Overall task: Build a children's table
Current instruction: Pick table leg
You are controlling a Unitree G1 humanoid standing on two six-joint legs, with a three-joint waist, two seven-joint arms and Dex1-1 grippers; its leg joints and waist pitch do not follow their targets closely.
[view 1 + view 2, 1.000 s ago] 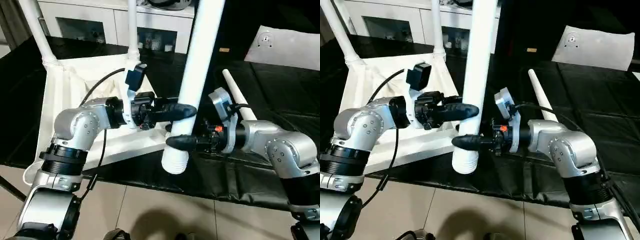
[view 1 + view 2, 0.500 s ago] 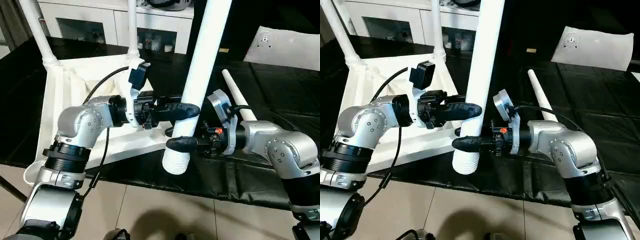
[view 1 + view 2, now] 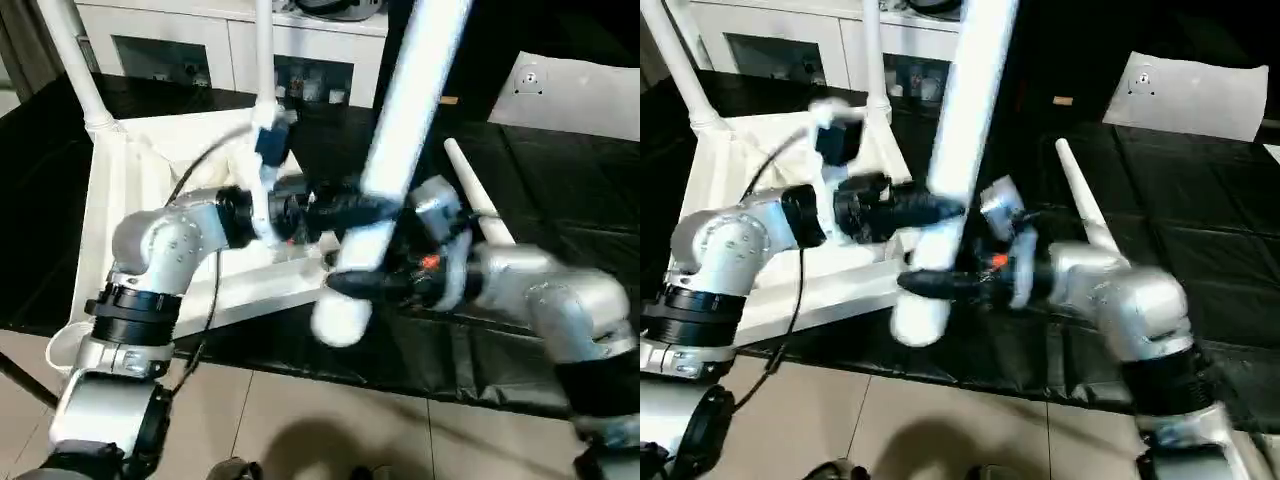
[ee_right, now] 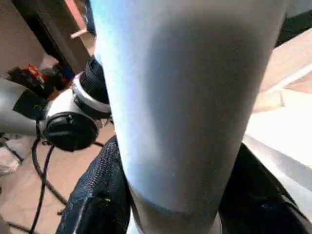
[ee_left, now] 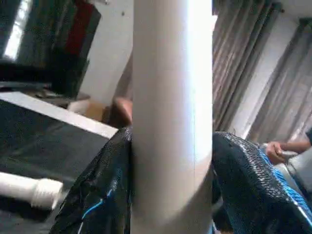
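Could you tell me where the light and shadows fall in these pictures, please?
Left eye view: a soft dark shadow lies on the floor tiles below the held leg. Right wrist view: the leg's middle is shaded, the tabletop beside it glaringly bright. Left wrist view: dim room behind the leg.

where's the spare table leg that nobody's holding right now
In the left eye view the loose leg lies on the black mat, right of centre, just behind the right arm and right of the held leg.

White table leg (image 3: 405, 140), tilted, held mid-air.
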